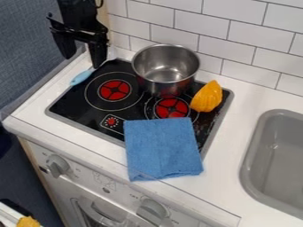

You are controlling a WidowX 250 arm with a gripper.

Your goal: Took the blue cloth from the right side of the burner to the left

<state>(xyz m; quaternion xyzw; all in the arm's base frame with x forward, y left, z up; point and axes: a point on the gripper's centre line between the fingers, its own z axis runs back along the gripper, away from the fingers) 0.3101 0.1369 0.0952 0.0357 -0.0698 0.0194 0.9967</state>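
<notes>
My pincer (83, 61) is positioned at the upper left of the view, above the rear left part of the black cooktop (75, 105). Finger status: set apart, with nothing clamped between them.

The task item, the blue cloth (163, 148), lies spread across the front right part of the cooktop. Its rear edge borders the burner (172, 107) on the right; its front portion extends past the cooktop frame onto the white counter (222, 177), and its front left corner reaches the counter's front edge. It is well apart from me.

A second burner (114, 90) is located at the left, with a small round control marking (111, 121) in front of it. The metal pot (165, 68) stands upright at the rear of the cooktop, open side up. The orange-yellow, ridged toy (207, 96) rests at the cooktop's right side, near the pot. A utensil with a light blue handle (82, 77) lies along the left rear edge, close below my fingers.

The grey sink (278, 159) is set into the counter at the right. Knobs (57, 165) are mounted on the front panel (106, 177) below the counter.
</notes>
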